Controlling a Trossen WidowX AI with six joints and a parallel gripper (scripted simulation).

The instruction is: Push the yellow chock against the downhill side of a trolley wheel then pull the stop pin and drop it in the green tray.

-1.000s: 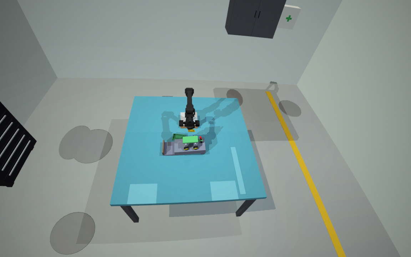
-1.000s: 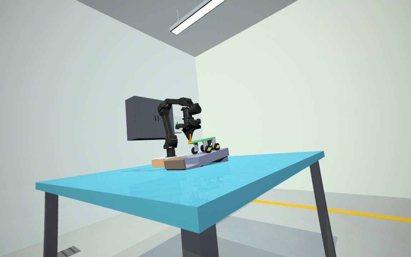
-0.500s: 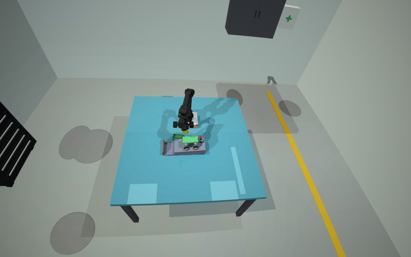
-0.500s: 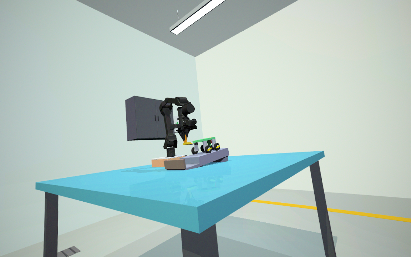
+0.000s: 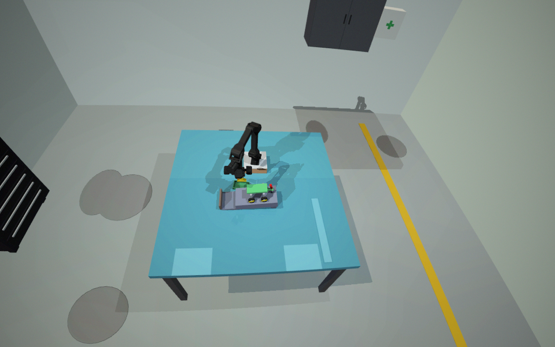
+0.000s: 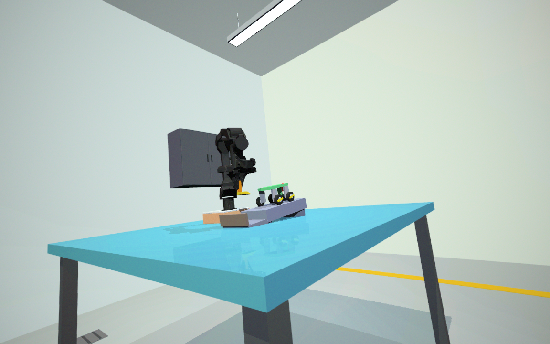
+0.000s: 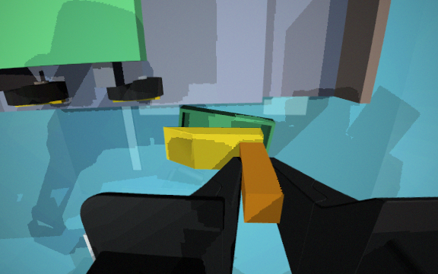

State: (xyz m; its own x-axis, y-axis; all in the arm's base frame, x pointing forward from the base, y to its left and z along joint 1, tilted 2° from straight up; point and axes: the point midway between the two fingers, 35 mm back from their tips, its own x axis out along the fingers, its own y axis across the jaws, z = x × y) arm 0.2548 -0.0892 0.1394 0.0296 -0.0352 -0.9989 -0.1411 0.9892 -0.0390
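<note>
My gripper is shut on the orange handle of the yellow chock. It holds the chock in the air, above the green tray, on the arm's side of the ramp. The trolley with the green deck stands on the ramp, its wheels on the surface. The red-headed stop pin is at its uphill end; it is outside the wrist view. The chock's black base is not visible in the wrist view.
A brown end board closes the ramp's downhill end. The arm's base stands on a white-topped block behind the ramp. The blue table bears everything. Ramp surface shows between trolley and end board.
</note>
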